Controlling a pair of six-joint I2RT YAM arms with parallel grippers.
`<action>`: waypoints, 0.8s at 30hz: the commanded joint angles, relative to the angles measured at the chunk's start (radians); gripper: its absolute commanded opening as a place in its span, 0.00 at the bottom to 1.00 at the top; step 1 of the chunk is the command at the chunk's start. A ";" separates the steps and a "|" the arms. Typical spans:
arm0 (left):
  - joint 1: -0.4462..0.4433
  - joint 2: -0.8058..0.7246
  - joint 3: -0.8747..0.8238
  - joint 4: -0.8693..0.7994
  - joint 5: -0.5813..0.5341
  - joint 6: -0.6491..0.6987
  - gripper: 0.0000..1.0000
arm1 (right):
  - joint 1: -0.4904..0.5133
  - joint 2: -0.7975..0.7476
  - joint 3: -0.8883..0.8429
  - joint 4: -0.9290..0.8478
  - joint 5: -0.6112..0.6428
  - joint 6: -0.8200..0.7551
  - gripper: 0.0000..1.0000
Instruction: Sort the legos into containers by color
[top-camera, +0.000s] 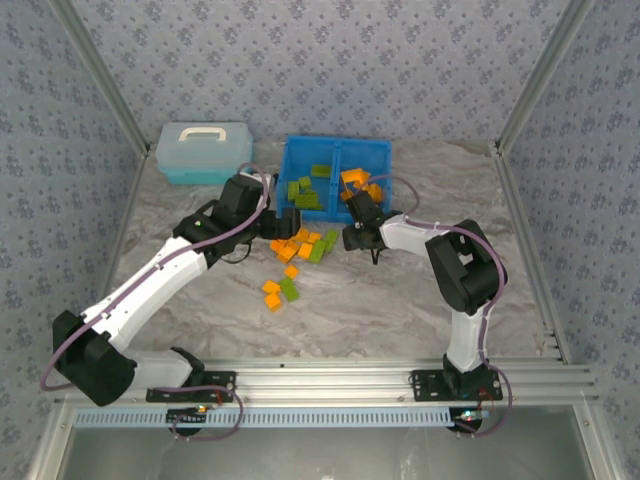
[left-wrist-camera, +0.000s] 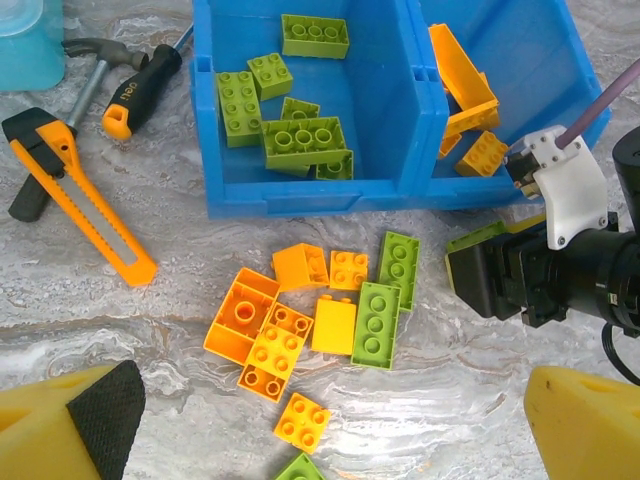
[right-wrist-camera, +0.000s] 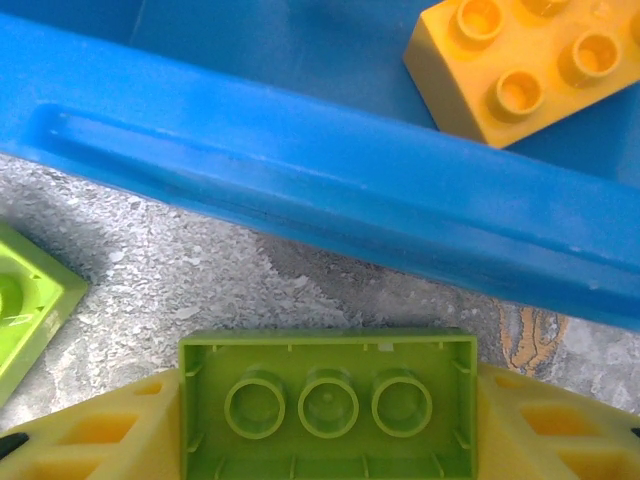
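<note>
Olive-green brick (right-wrist-camera: 328, 395) is sitting pinched between the fingers of our right gripper (right-wrist-camera: 328, 445), just beside the blue bin (left-wrist-camera: 300, 198); our left gripper (left-wrist-camera: 330, 430) is hanging wide open over loose legos (left-wrist-camera: 300, 320). We are reading "deli" on the screwdriver (left-wrist-camera: 140, 85).

My left tool (left-wrist-camera: 325, 440) hung with jaws spread wide; my right tool (right-wrist-camera: 328, 430) pinched a green lego (right-wrist-camera: 328, 395) between its fingers.
</note>
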 joint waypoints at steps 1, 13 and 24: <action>0.008 -0.040 0.008 -0.008 -0.026 -0.014 0.99 | 0.023 -0.108 -0.015 -0.070 -0.023 0.039 0.50; 0.059 -0.205 -0.090 -0.047 -0.198 -0.078 0.99 | 0.101 0.018 0.549 -0.103 -0.011 -0.019 0.51; 0.101 -0.220 -0.211 -0.062 -0.036 -0.074 0.99 | 0.084 0.466 1.113 -0.293 0.035 -0.105 0.61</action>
